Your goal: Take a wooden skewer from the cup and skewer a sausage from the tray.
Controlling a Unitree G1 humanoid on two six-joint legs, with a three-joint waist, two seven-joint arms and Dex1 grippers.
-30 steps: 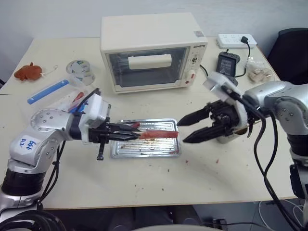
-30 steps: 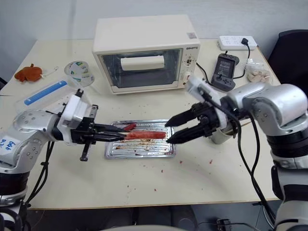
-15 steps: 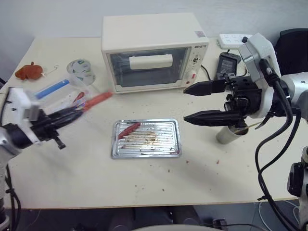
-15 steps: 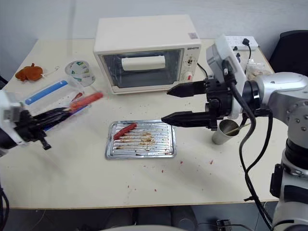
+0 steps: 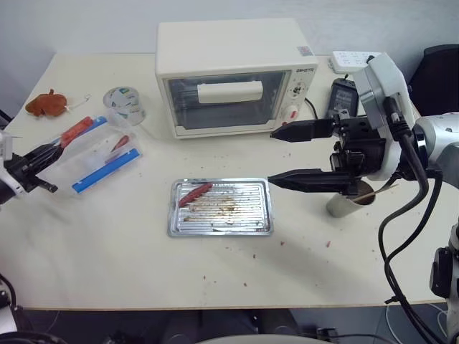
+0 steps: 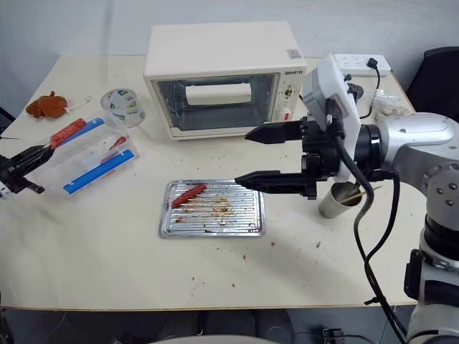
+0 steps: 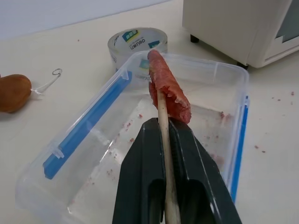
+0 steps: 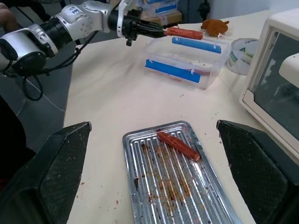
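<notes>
Table: pale beige top [image 5: 143, 265], rounded corners, scattered reddish crumbs; spans most of the head views.
Wall: plain light grey-white [image 5: 93, 25], just behind the table's far edge.
Seating: dark chair [image 5: 439, 68] at the far right corner.
Floor: dark, visible beneath the near edge [image 6: 86, 326].
Light: even, soft shadows.

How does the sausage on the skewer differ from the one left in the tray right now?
The reddish-brown sausage on the thin wooden skewer is held up over the clear plastic box with blue strips, clamped via the stick in the left end effector; the reddish-brown sausage in the tray lies loose on the ridged silver metal tray. The skewered one is pierced and torn; the other looks whole. Both are alike in colour.
</notes>
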